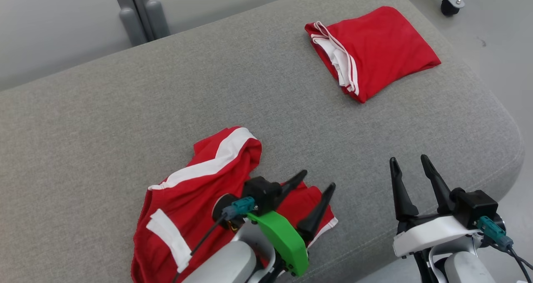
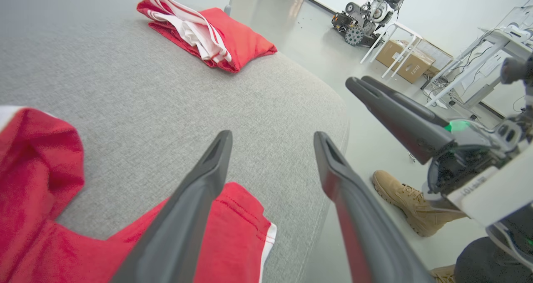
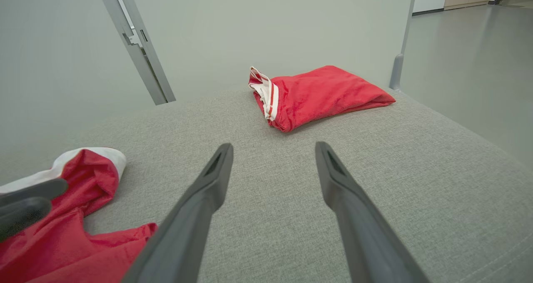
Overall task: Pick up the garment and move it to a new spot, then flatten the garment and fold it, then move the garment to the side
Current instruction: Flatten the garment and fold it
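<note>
A crumpled red garment (image 1: 195, 191) with white stripes lies near the front edge of the grey padded surface (image 1: 208, 87). My left gripper (image 1: 318, 179) hovers over its right-hand corner, open, with nothing between the fingers. In the left wrist view that red corner (image 2: 237, 233) lies under the open left gripper (image 2: 272, 134). My right gripper (image 1: 408, 158) stands open over bare grey fabric to the right, apart from the cloth. In the right wrist view the right gripper (image 3: 273, 145) points across the surface, with the crumpled garment (image 3: 79, 199) at its lower left.
A second red garment (image 1: 370, 50), folded, lies at the far right of the surface. The rounded right edge drops to the floor, where a person's tan boot (image 2: 412, 204) stands. Grey posts (image 1: 141, 16) rise behind. Another robot (image 2: 366, 12) and a cardboard box (image 2: 410, 60) stand farther off.
</note>
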### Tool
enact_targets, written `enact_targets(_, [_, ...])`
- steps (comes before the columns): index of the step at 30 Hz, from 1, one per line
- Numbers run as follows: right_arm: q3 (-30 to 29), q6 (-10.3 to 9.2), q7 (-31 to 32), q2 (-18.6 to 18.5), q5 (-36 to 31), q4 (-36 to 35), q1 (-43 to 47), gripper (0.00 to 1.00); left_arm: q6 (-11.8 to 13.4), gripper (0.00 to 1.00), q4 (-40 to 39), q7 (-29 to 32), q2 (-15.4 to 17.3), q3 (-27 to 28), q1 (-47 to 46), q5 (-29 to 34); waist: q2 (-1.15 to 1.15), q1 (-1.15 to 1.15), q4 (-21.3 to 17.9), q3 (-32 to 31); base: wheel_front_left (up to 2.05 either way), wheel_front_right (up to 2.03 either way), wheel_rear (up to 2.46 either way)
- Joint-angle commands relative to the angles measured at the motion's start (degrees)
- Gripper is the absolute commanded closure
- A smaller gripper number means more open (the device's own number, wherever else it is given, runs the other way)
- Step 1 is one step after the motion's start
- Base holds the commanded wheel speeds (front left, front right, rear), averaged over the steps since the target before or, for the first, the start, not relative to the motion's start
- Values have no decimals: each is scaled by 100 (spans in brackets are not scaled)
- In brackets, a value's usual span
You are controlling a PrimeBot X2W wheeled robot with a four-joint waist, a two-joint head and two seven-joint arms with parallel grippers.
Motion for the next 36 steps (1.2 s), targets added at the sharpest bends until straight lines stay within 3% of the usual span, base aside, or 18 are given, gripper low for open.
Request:
enact_targets(1, [-42, -9, -14, -7, -38, -30, 68, 0, 110, 0, -81, -139, 127, 153, -41, -40, 0, 0, 82, -56, 0, 0, 0])
enact_targets(10, [-230, -9, -14, -7, -422, -325, 188, 0, 835, 0, -818, -783, 968, 930, 666, 112, 0, 0, 666, -427, 0, 0, 0])
enact_targets(17, [-251, -9, -14, -8, -679, -363, 255, 0, 1266, 0, -1294, -913, 1328, 1672, 1585, 337, 0, 0, 1188, -703, 0, 0, 0])
enact_targets(20, [-233, -9, -14, -8, -708, -305, 346, 0, 1353, 0, -1489, -913, 1284, 2167, 2079, 560, 0, 0, 1423, -789, 0, 0, 0])
enact_targets(25, [-144, -9, -14, -9, -721, -210, 457, 0, 1170, 0, -1710, -915, 1139, 2970, 2763, 1073, 0, 0, 1704, -868, 0, 0, 0])
enact_targets(36, [-52, -9, -14, -9, -612, 10, 688, 0, 237, 0, -1753, -916, 572, 4195, 3749, 2089, 0, 0, 1977, -979, 0, 0, 0])
